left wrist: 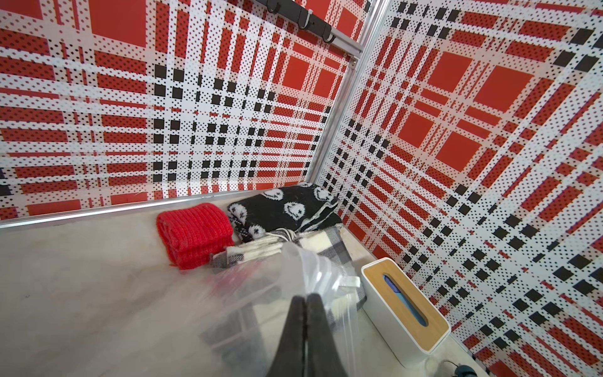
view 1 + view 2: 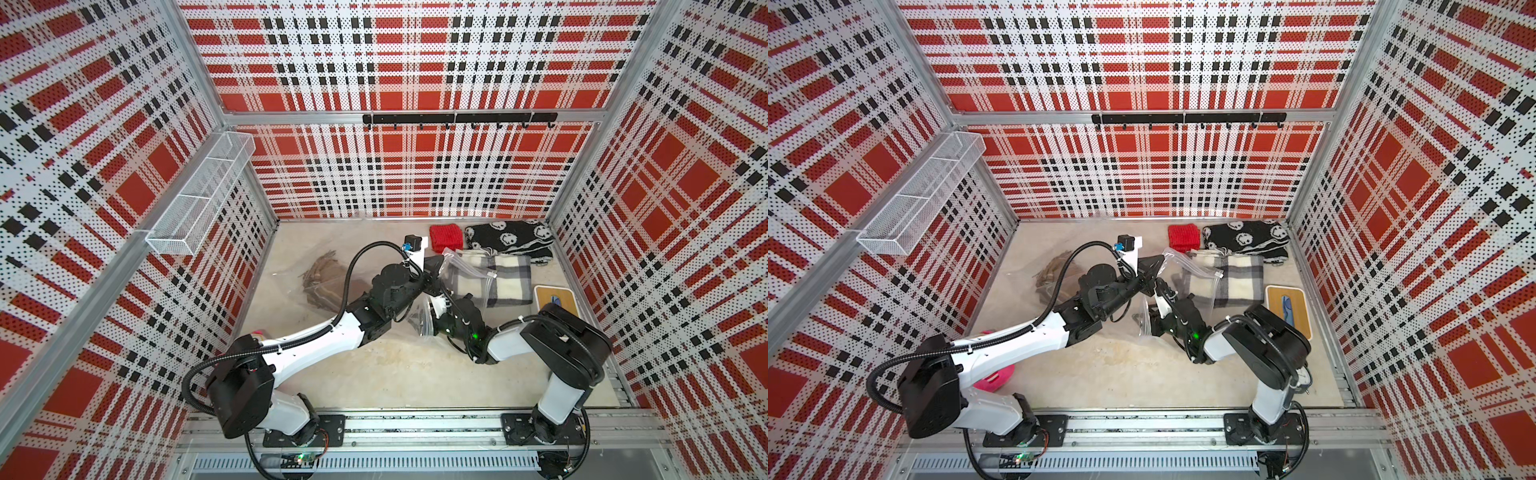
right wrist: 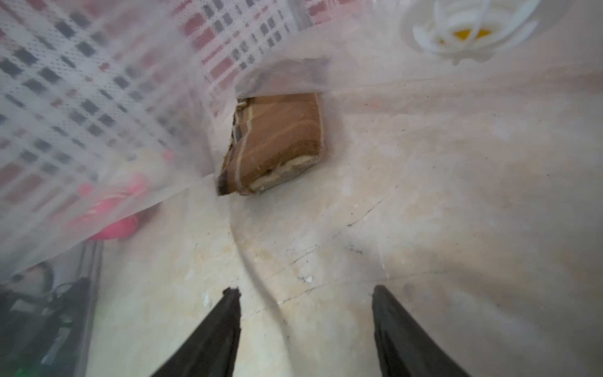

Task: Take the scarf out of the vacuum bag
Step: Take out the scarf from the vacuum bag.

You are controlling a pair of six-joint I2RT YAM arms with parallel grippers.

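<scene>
Robot arms: two, the left arm [image 2: 316,336] and the right arm [image 2: 507,340].
Claws: two, the left claw [image 1: 306,300] and the right claw [image 3: 305,289].
Vacuum bag [image 1: 313,271]: one, clear plastic.
Valve [image 3: 470,29]: one, round and white.
Scarves: four, all folded: a brown striped scarf [image 3: 277,143], a red knitted scarf [image 1: 194,233], a black scarf with white faces [image 2: 509,237] and a black-and-white checked scarf [image 2: 507,278].
Box with wooden lid [image 1: 421,297]: one, white, with one slot in the lid.
Wire basket [image 2: 199,195]: one, with three compartments.
Hook rail [image 2: 457,118]: one, black; the hooks are too small to count surely.
Pink thing [image 2: 998,380]: one, partly hidden behind the left arm.
</scene>
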